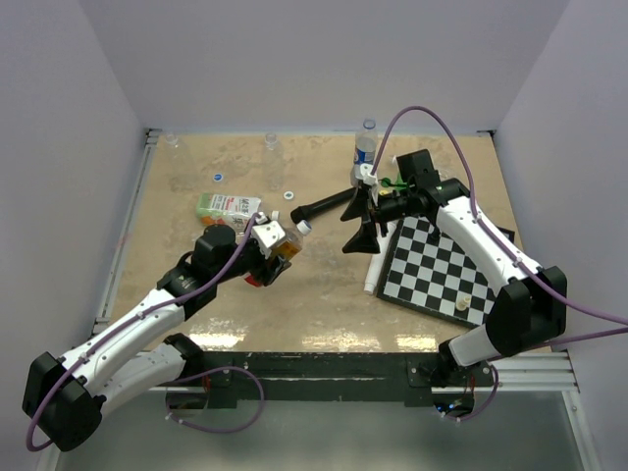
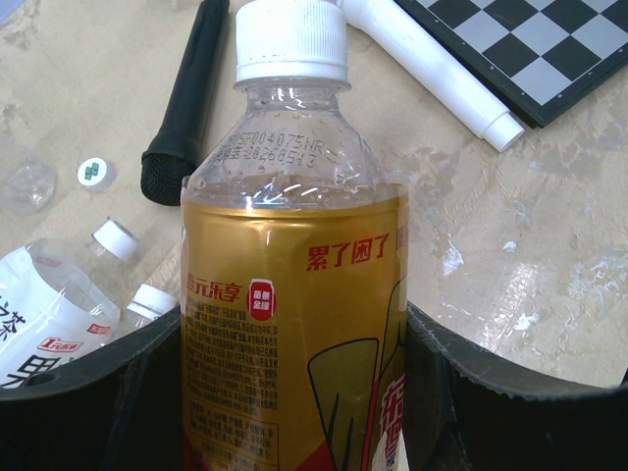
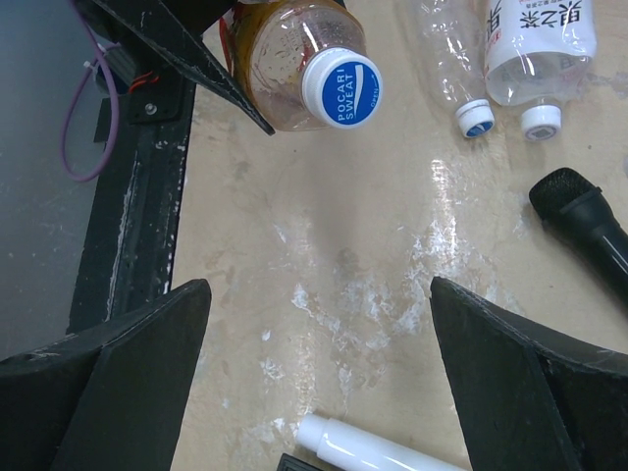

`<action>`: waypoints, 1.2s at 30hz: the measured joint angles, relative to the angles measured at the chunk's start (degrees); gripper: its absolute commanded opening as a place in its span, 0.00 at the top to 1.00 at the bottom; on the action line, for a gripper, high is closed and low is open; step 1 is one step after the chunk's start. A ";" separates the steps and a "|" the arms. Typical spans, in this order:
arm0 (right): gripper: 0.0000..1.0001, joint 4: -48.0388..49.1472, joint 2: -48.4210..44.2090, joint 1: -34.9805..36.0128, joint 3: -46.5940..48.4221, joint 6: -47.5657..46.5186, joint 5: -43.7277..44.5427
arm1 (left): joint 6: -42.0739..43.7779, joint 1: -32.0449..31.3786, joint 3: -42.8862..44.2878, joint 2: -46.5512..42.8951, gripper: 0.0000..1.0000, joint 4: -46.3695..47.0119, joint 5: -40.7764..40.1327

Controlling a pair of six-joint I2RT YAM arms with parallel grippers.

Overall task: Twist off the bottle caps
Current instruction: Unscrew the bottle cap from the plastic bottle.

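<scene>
The amber bottle (image 2: 294, 324) sits between the black left fingers (image 2: 515, 417), which are clamped on its labelled body from both sides. Its cap (image 3: 340, 86) points towards the right fingers (image 3: 535, 378). These are spread wide with nothing between them, and they are well apart from the cap. The cap is ribbed white plastic around the side, and its blue top reads "POCARI SWEAT". The bottle is clear plastic with a pebbled shoulder and a faint dot-printed code. Its yellow-and-red label carries the red characters "累了困了". Two clear bottles (image 3: 540, 39) with white caps lie on the mottled beige desk (image 2: 559, 226), near a black microphone (image 2: 186, 108), a white tube (image 2: 432, 69) and a chessboard (image 2: 530, 39).
</scene>
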 measured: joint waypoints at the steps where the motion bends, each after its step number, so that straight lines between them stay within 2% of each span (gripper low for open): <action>1: 0.02 0.02 0.00 0.00 -0.02 -0.02 -0.04 | 0.02 0.00 0.00 0.00 1.00 0.15 0.00; 36: 0.02 0.48 0.00 0.61 -1.79 0.37 -2.56 | 0.85 0.00 -0.09 0.00 1.00 0.55 1.09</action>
